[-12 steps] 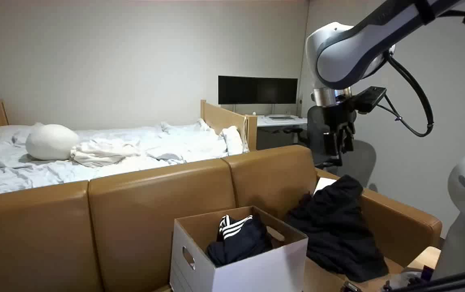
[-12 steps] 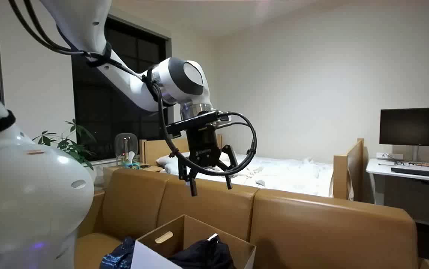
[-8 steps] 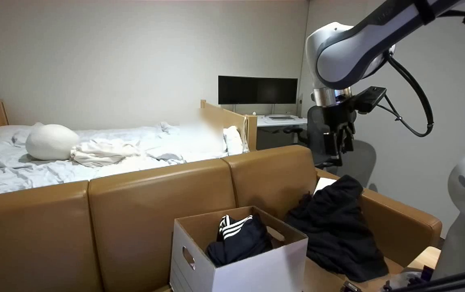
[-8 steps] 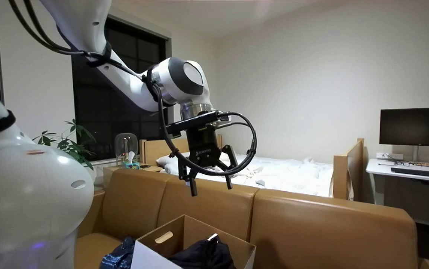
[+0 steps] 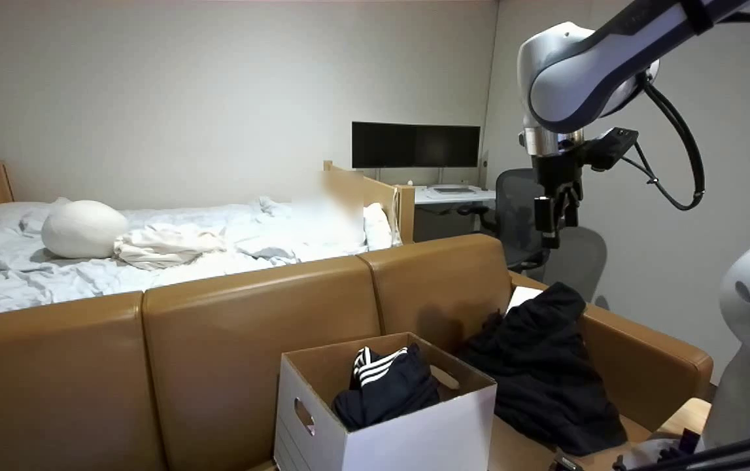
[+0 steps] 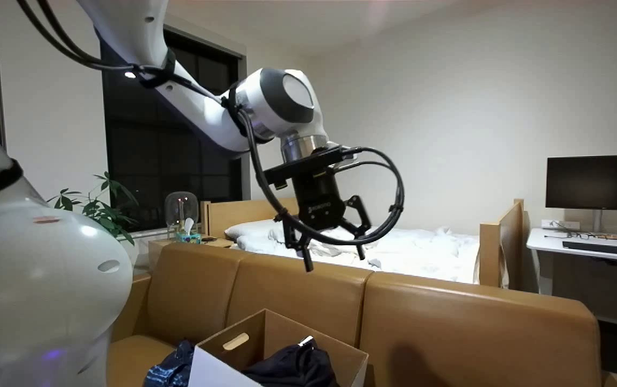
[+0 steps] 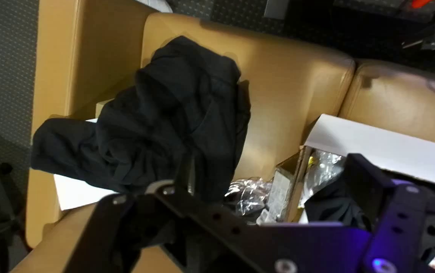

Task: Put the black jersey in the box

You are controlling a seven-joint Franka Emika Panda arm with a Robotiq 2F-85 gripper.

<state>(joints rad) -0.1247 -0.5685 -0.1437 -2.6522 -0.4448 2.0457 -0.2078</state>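
While the black jersey (image 5: 548, 369) lies crumpled on the sofa (image 5: 257, 320) beside the box (image 5: 417, 435), which already holds a striped garment (image 5: 391, 389), the jaws stand wide with nothing between them, well above the box's rim. They hang higher than a moment ago and the jersey is unmoved, so the grasp probably still awaits a descent beside the box.

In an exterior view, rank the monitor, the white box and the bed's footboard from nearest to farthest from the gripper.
1. White box: below the gripper, on the sofa.
2. Footboard: right, beyond the sofa.
3. Monitor: far right, above the desk.
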